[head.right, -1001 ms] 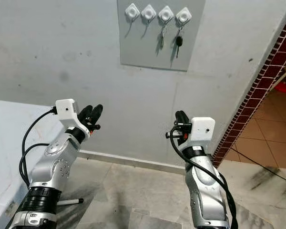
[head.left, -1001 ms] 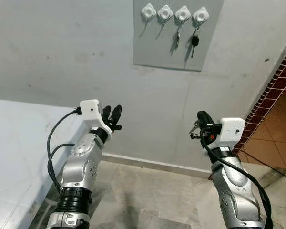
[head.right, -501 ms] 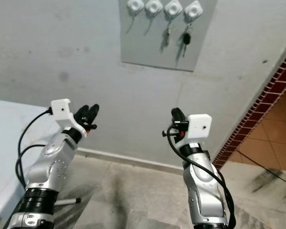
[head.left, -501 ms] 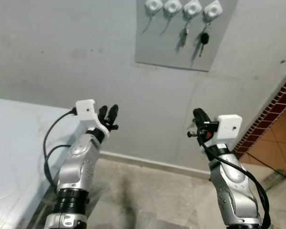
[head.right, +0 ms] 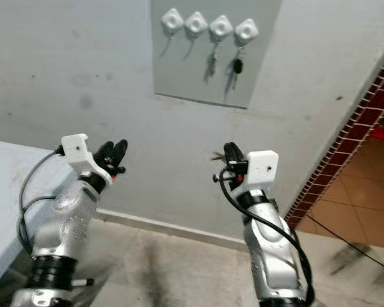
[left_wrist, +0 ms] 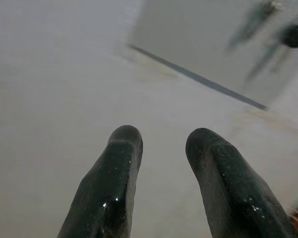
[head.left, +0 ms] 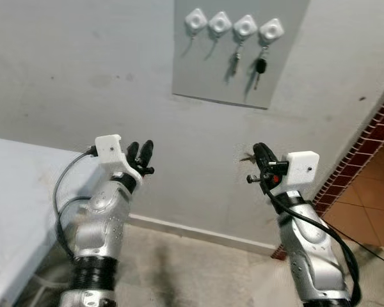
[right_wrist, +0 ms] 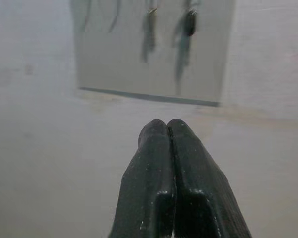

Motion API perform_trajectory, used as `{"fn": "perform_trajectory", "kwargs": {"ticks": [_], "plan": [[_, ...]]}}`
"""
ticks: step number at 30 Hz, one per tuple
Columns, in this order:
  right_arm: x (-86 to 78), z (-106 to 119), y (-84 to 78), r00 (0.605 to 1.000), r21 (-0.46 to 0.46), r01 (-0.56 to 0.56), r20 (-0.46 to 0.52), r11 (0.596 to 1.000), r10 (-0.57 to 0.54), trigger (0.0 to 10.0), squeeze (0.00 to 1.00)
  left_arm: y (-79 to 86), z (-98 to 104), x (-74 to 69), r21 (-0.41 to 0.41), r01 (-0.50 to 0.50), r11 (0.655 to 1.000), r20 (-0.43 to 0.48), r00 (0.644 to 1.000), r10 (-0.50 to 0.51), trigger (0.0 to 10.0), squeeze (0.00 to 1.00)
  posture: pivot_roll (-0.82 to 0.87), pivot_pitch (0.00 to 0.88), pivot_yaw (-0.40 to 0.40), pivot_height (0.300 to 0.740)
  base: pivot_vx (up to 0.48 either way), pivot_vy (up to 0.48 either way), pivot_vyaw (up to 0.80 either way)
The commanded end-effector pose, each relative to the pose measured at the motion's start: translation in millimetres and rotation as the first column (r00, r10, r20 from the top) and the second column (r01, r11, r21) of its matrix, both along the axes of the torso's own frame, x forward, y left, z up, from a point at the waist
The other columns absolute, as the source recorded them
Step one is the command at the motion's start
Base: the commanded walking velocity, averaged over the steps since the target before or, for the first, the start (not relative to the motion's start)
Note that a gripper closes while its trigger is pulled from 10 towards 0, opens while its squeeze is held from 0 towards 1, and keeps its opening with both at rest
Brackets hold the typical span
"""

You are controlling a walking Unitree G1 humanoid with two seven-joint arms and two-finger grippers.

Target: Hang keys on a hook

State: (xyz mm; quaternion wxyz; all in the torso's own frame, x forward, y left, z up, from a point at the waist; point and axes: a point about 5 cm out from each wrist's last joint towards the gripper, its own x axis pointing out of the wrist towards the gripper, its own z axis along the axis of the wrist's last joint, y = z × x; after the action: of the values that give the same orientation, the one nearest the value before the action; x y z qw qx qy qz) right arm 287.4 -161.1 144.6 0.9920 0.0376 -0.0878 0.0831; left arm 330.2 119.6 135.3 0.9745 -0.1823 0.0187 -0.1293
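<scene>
Step in hand: carry the keys (head.left: 249, 157) up to the hook panel (head.left: 240, 50). The right tool (head.left: 258, 153) is pressed together, pinching the keys, well below the panel. Raise it toward the leftmost free hook (head.left: 195, 21). The left tool (head.left: 139, 153), spread, hovers below the panel. No legible writing.

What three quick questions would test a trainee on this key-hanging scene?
1. True or false: the left gripper is open.
2. How many hooks on the panel are free? A one, B two, C four.
3. Fill in: the right gripper is shut on ___.
Key: 1 true; 2 B; 3 keys.
</scene>
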Motion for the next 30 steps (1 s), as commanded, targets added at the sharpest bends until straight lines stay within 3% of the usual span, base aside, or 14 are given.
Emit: {"fn": "perform_trajectory", "kwargs": {"ticks": [1,30], "plan": [[1.9,5.7,8.6,0.999,0.013,-0.032,0.022,0.999,0.031,10.0,0.00,11.3,5.8,2.3,0.011,-0.036,0.999,0.018,0.999,0.035,10.0,0.00,0.13,0.000,-0.043,0.736,0.270,0.000,0.00],[1.5,5.0,9.9,0.999,0.012,-0.043,0.017,0.999,0.042,10.0,0.00,13.1,5.3,0.5,-0.012,-0.048,0.999,0.014,0.999,0.048,10.0,0.00,0.13,0.000,-0.049,0.736,0.275,0.017,0.00]]}}
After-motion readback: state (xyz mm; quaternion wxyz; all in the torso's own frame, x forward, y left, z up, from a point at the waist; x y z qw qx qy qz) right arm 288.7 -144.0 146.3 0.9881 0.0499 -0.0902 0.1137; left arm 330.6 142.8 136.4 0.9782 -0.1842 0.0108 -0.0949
